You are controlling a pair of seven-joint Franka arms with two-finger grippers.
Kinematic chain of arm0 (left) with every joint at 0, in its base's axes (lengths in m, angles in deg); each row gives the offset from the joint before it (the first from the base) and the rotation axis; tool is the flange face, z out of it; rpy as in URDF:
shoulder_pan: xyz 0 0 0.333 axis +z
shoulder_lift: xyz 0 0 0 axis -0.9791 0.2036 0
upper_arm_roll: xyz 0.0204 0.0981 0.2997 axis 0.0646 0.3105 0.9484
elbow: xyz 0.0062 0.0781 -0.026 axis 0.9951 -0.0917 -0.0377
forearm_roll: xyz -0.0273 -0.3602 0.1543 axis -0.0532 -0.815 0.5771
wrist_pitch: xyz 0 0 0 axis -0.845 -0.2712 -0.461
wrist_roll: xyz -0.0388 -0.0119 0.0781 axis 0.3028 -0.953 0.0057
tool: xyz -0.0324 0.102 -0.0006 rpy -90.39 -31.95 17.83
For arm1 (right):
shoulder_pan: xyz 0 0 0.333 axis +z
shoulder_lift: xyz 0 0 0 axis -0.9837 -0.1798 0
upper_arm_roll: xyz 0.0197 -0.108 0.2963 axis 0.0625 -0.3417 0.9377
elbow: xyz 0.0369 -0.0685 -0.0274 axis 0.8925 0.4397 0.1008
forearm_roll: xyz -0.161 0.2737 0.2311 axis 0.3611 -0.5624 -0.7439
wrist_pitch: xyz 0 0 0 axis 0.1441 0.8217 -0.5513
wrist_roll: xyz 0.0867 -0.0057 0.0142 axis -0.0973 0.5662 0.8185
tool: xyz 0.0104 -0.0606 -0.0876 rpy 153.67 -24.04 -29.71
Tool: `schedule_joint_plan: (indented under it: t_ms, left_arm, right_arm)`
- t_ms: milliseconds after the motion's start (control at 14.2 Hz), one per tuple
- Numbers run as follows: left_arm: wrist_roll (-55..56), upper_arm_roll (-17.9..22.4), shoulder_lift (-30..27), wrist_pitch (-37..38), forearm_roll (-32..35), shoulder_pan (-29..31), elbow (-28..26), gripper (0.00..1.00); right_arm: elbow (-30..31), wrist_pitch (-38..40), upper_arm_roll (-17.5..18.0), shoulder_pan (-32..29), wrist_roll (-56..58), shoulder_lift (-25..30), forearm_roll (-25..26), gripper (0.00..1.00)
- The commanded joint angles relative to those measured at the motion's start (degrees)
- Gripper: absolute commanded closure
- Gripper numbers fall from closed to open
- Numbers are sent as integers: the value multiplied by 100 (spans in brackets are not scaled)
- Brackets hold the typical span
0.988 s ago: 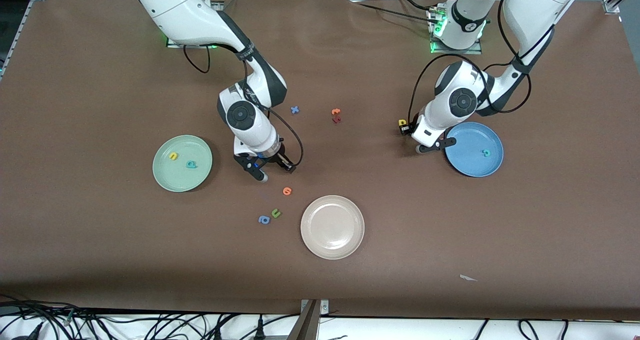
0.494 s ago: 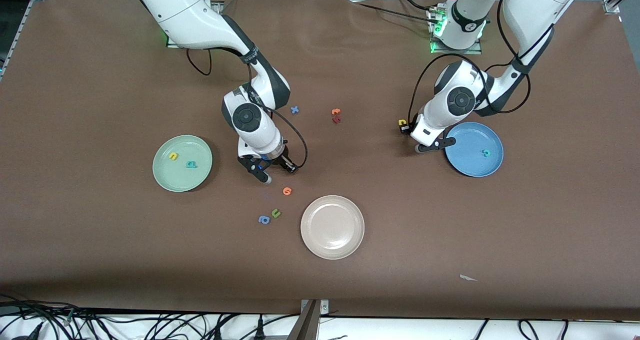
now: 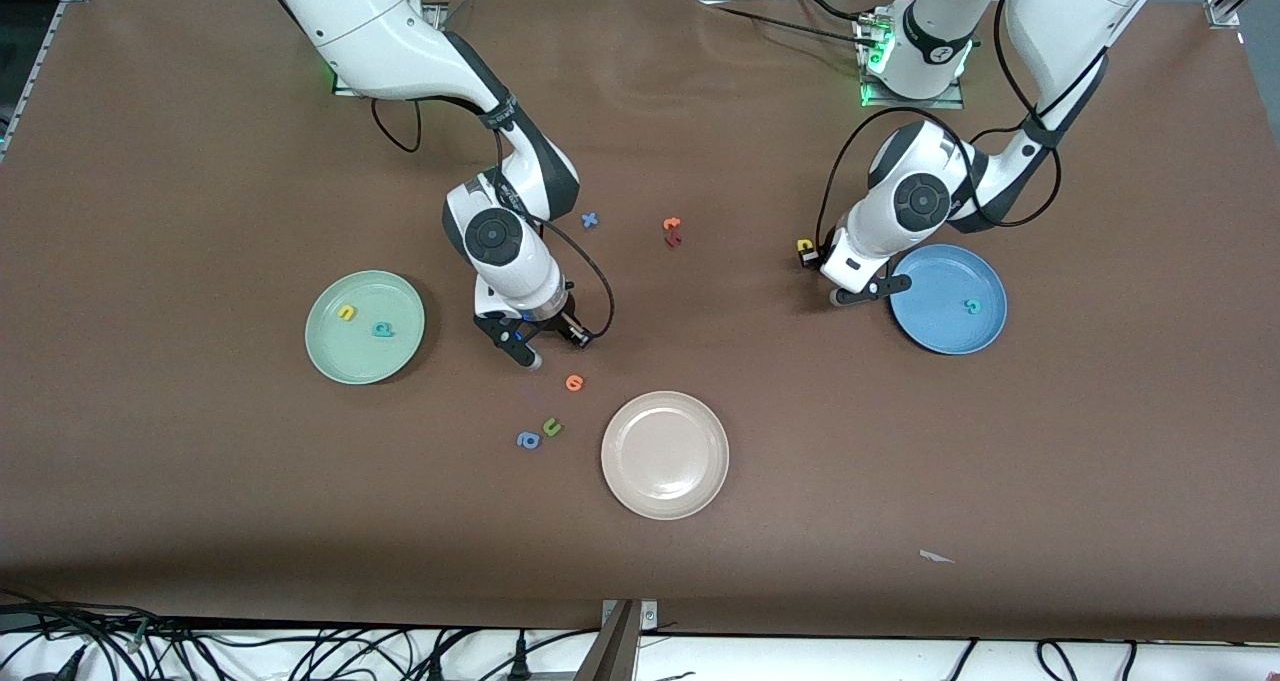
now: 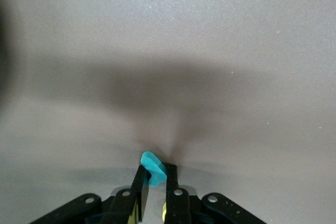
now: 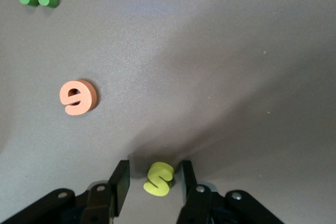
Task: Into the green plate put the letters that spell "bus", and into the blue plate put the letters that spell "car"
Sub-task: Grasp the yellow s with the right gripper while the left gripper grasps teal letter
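Beside the blue plate (image 3: 948,299), the left gripper (image 4: 154,182) has its fingers closed on a teal letter (image 4: 152,168) standing on edge, tilted. Between the green plate (image 3: 365,327) and an orange letter (image 5: 79,97), the right gripper (image 5: 156,179) brackets the flat yellow "s" (image 5: 159,178) with parted fingers; bare counter (image 3: 900,461) surrounds both.

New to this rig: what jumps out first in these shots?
Three plates on the brown table: a green plate holding a yellow and a teal letter, a blue plate holding one teal letter, and an empty white plate nearest the front camera. The left gripper, low beside the blue plate, is shut on a teal letter. The right gripper, between the green and white plates, straddles a yellow S.
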Motion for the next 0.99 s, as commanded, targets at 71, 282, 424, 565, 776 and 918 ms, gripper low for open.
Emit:
schedule_joint_plan:
  t_ms: [71,282,424,565,776,918]
  left_arm:
    - [158,76,86,-73,249,13,-66,97]
    - [149,76,86,-73,249,22,-66,100]
    - [123,76,78,-73,249,39,-58,100]
    - [70,76,16,-56,258,101,-23,100]
    - [-140,41,-264,320,250,346,214,100]
    - [-509,-3,-405,952,241,592,503,100]
  right_arm:
    - [-89,-36,-38,91,-124,-146,117,77]
    - [-89,-1,-38,91,-71,-129,117,84]
    - [-98,147,-47,82,-19,-50,143,84]
    - [-150,647,-117,65,139,178,248,84]
    - [-151,1262,-371,47,796,521,275,84]
    - [-151,1963,-678,38,1664,828,266,84]
